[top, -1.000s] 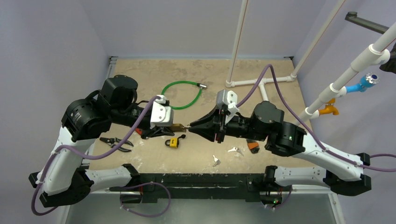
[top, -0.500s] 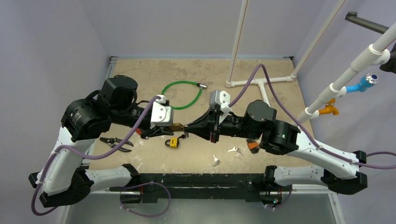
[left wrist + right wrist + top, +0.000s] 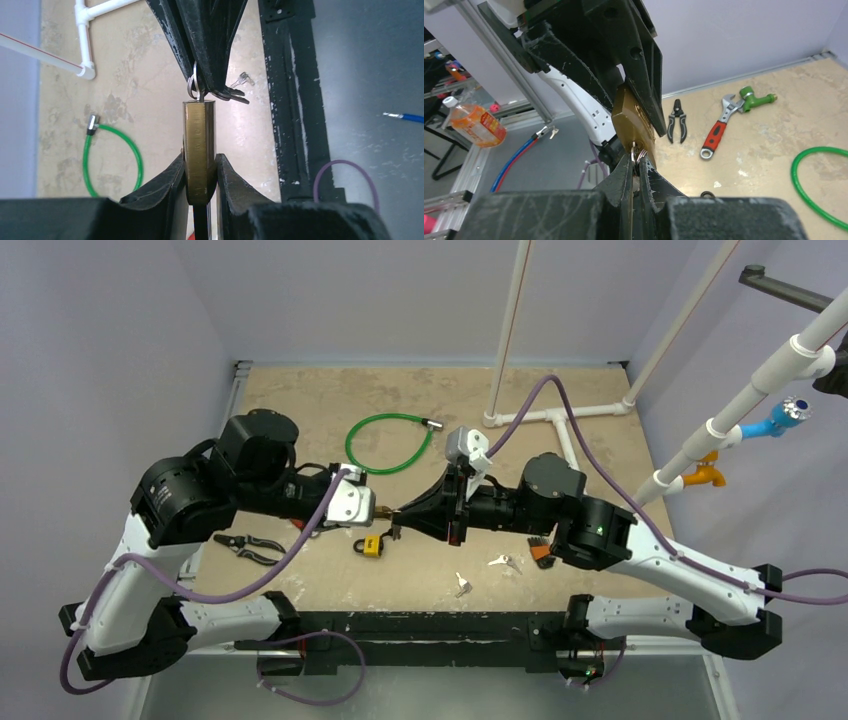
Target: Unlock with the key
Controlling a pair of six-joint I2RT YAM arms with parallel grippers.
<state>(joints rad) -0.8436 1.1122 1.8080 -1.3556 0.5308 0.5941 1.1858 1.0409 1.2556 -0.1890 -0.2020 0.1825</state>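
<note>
2 jaws meet: left clamps brass padlock [image 3: 200, 145], right pinches its key [image 3: 199, 93].

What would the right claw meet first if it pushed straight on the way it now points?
The brass padlock, clamped in the left claw. The right claw, shut on the key, has its tips right at the padlock's end, so there looks to be almost no free travel.

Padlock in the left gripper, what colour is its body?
Brass gold. The padlock shows best in the left wrist view.
</note>
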